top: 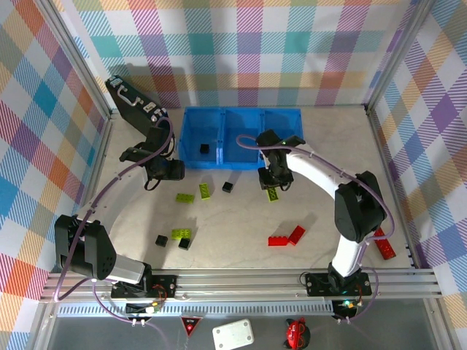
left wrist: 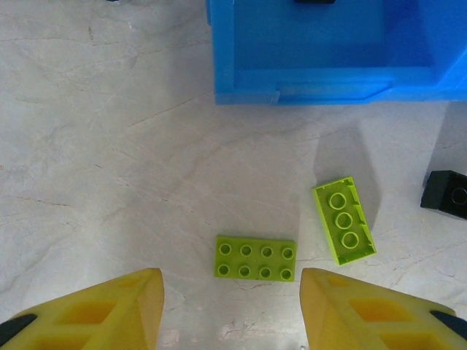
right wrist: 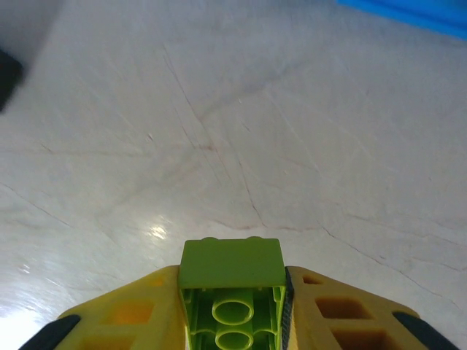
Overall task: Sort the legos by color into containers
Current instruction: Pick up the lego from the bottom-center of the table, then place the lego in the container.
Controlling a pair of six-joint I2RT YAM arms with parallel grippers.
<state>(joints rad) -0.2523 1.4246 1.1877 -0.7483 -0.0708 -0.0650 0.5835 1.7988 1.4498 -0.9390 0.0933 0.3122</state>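
The right fingers (right wrist: 131, 317) clamp a lime brick (right wrist: 232, 264) near the blue tray (right wrist: 438, 11); left fingers (left wrist: 109, 310) parted, empty, beside it.

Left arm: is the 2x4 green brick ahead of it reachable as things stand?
Probably yes. The left jaws stand open and empty, and the 2x4 brick lies flat on bare table just ahead, clear of the upside-down green brick and the tray.
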